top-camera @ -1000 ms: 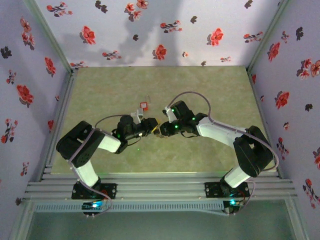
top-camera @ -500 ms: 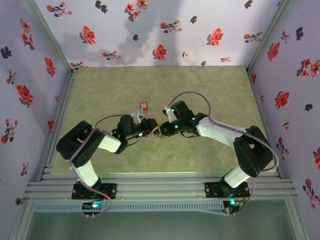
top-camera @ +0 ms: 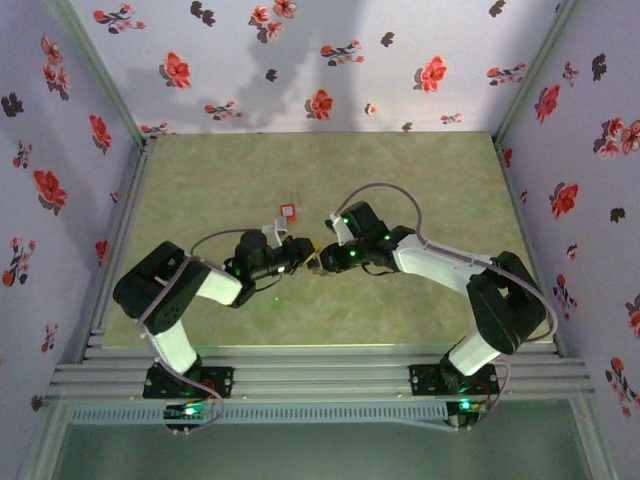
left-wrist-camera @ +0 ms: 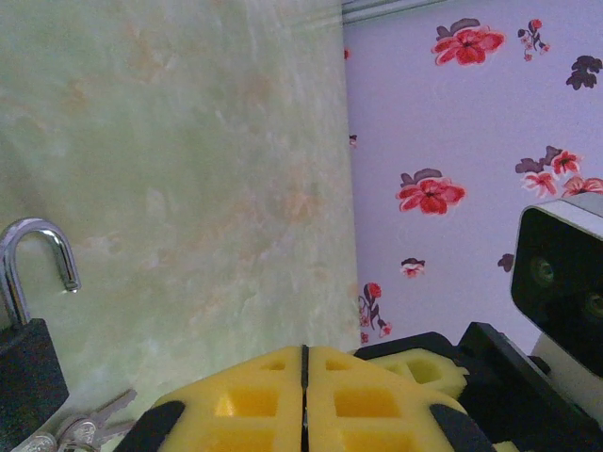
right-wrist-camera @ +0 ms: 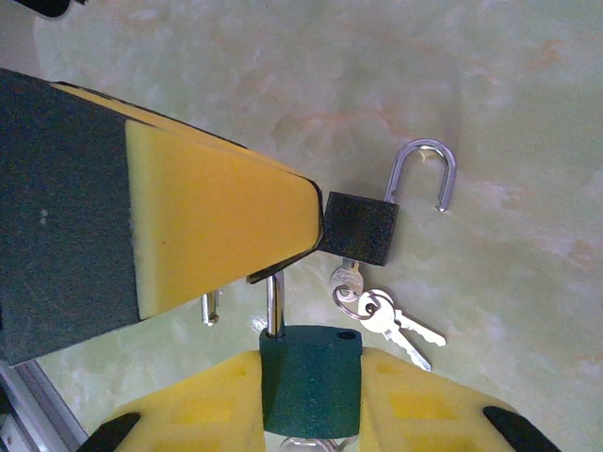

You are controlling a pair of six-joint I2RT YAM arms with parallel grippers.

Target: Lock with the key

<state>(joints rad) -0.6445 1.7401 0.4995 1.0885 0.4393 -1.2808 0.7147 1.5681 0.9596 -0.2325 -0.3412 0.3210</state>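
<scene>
Right wrist view: the key (right-wrist-camera: 347, 280), small, flat and silvery, lies against the underside of a matte black square padlock (right-wrist-camera: 356, 226) with an open steel shackle. It lies on the marbled green table (right-wrist-camera: 490, 113), ringed with two more keys (right-wrist-camera: 400, 325). Nearer, the right gripper (right-wrist-camera: 311, 363) pinches a dark green padlock (right-wrist-camera: 311, 391) between yellow foam pads. The left gripper (left-wrist-camera: 303, 377) is pressed together.

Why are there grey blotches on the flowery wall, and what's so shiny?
Top view: the blotches on the back wall are soft shadows. Right wrist view: light glints off the black padlock's steel shackle and the keys. Left wrist view: the same shackle shows a bright streak.
</scene>
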